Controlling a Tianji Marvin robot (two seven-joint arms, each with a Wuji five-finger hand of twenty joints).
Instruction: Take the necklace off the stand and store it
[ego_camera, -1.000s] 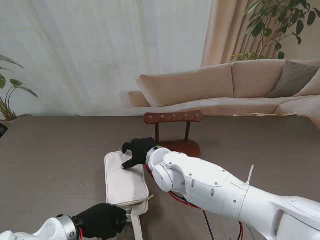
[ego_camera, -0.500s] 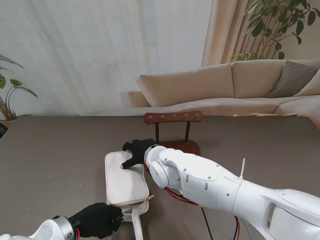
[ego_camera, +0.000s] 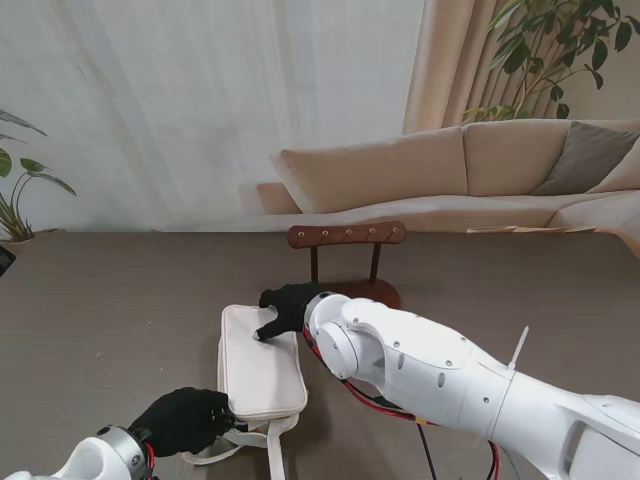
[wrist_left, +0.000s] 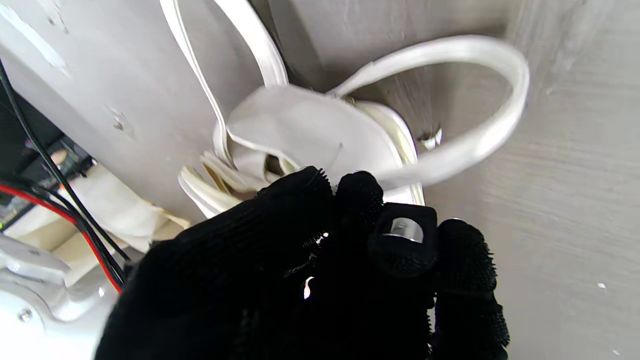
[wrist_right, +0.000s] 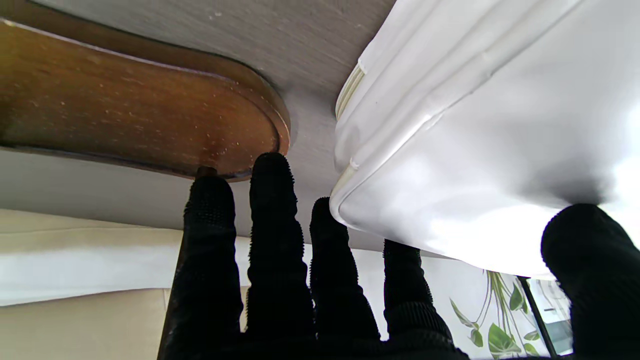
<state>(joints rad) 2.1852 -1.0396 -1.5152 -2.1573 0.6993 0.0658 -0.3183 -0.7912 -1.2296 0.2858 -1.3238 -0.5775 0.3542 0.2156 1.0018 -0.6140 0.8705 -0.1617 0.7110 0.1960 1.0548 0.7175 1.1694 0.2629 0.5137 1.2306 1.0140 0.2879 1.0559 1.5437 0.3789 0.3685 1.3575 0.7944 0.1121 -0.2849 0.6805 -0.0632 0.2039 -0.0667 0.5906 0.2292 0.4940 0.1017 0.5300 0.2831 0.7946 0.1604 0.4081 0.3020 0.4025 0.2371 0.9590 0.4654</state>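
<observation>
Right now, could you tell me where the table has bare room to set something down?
Bare table lies left of the white pouch, and right of the wooden stand. It is crowded around the pouch: right hand at its far end, left hand at its strap.

A grey-brown tabletop (ego_camera: 110, 300) carries two things — a white pouch (ego_camera: 260, 365) toward the near edge, and a wooden stand (ego_camera: 348, 262) just beyond it, mid-table.
</observation>
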